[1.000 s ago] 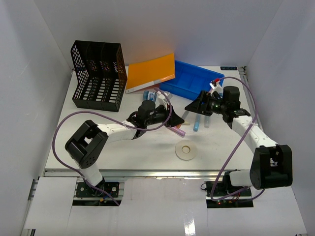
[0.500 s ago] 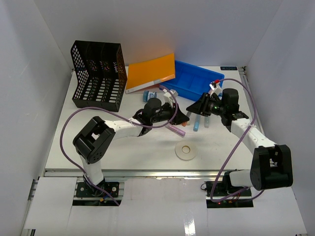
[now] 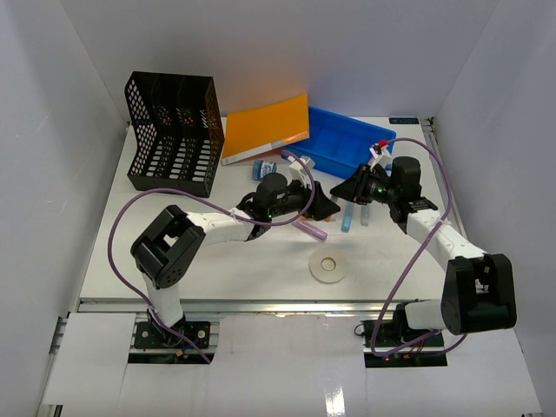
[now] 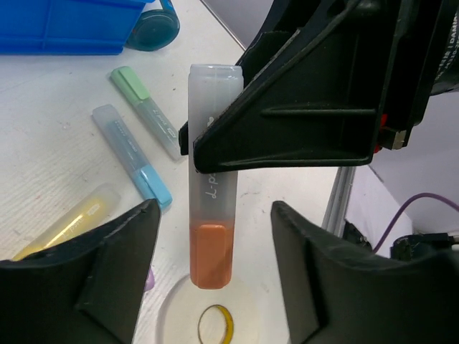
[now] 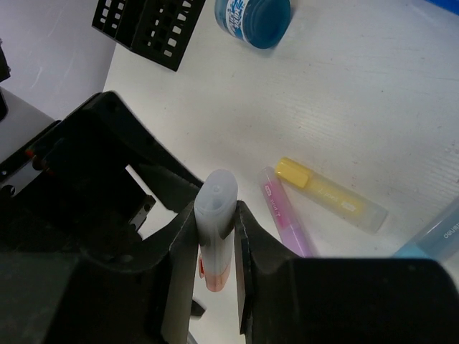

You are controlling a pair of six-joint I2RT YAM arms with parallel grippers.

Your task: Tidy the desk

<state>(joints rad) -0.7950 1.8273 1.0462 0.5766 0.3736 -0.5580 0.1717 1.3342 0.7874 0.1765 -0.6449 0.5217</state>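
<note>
Highlighter (image 4: 213, 215) with illegible white lettering

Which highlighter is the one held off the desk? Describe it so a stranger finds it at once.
Start from the blue tray at the far side of the desk; just in front of it is the right gripper. The orange highlighter is pinched in it, off the desk. It alone is orange; the green highlighter, blue highlighter and yellow highlighter lie flat.
</note>
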